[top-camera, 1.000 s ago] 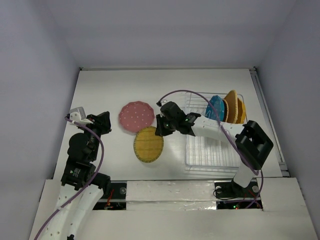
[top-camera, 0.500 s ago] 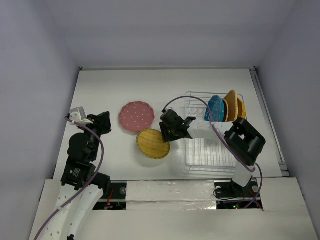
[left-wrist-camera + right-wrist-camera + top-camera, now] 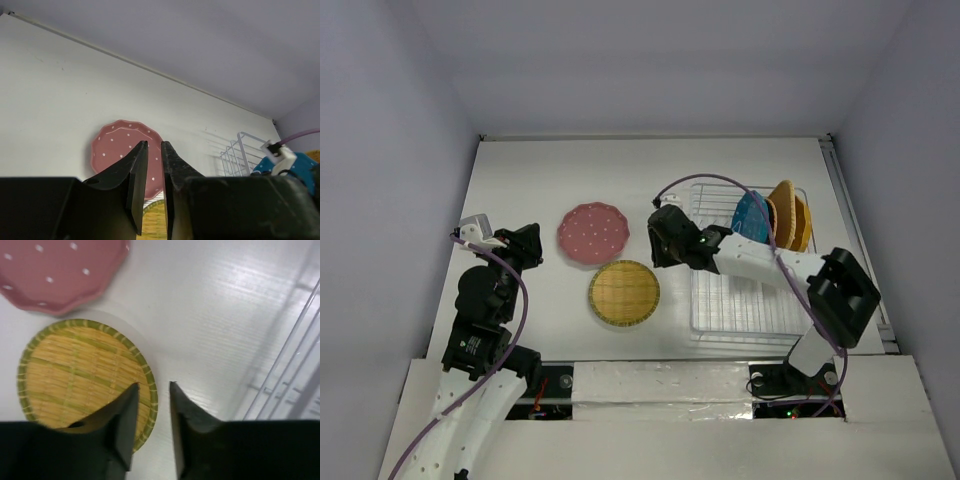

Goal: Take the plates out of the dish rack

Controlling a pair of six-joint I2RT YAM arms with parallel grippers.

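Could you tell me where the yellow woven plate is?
In the top view, the yellow plate lies on the table left of the dish rack, just nearer than the pink plate.

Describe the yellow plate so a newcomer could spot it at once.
Find the white wire dish rack on the right. Left of it two plates lie flat. The yellow plate is the near one, round and woven, unlike the scalloped, dotted pink plate beyond it.

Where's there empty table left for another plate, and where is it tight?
The widest bare stretch is the far strip of table behind the pink plate and dish rack. Crowded: the gap between the yellow plate and the rack, where the right gripper hangs.
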